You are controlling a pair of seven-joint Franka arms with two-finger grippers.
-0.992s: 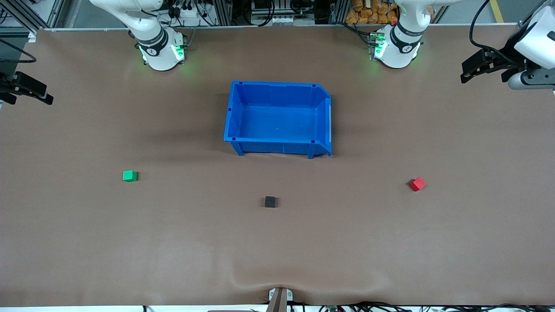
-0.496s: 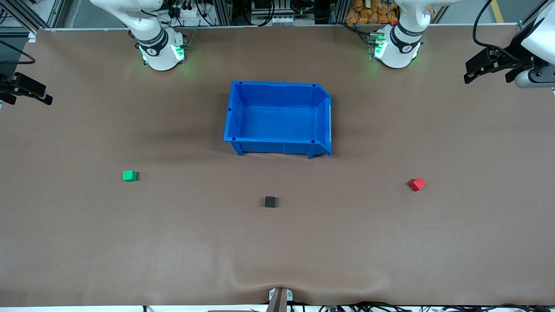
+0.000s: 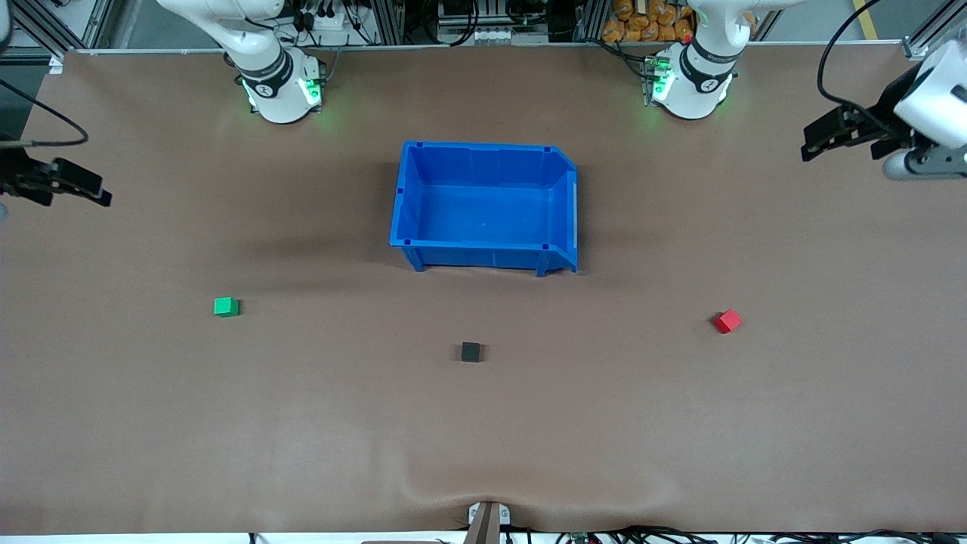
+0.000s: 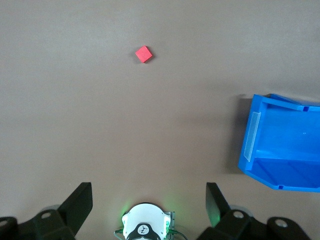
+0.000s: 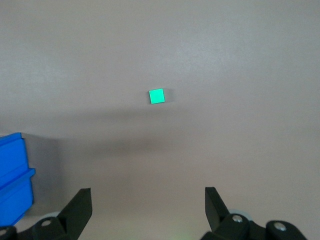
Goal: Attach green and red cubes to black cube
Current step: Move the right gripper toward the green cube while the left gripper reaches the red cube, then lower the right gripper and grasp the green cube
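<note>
**Brown table, three cubes lying apart, both grippers high and spread**

Brown table cover (image 3: pixel 302 423) carrying a blue bin (image 3: pixel 483 257) at mid-table, standing empty, closer to the robot bases than any cube.

Black cube (image 3: pixel 471 351) on the cover nearer the front camera than the bin, roughly level with the bin's middle, touching nothing.

Green cube (image 3: pixel 226 306) toward the right arm's end of the table, well apart from the black cube and slightly farther from the front camera. Seen from the right wrist (image 5: pixel 156 96) as a flat square on bare cover, with a corner of the bin at the edge of that view.

Red cube (image 3: pixel 727 321) toward the left arm's end, also well apart from the black cube, turned at an angle to the table edge. Seen from the left wrist (image 4: pixel 144 54) with the bin off to one side.

Right gripper (image 3: pixel 72 185) raised over the right arm's end of the table, fingers (image 5: pixel 80 205) spread wide, holding nothing.

Left gripper (image 3: pixel 827 140) raised over the left arm's end, fingers (image 4: pixel 82 200) likewise spread, holding nothing.
</note>
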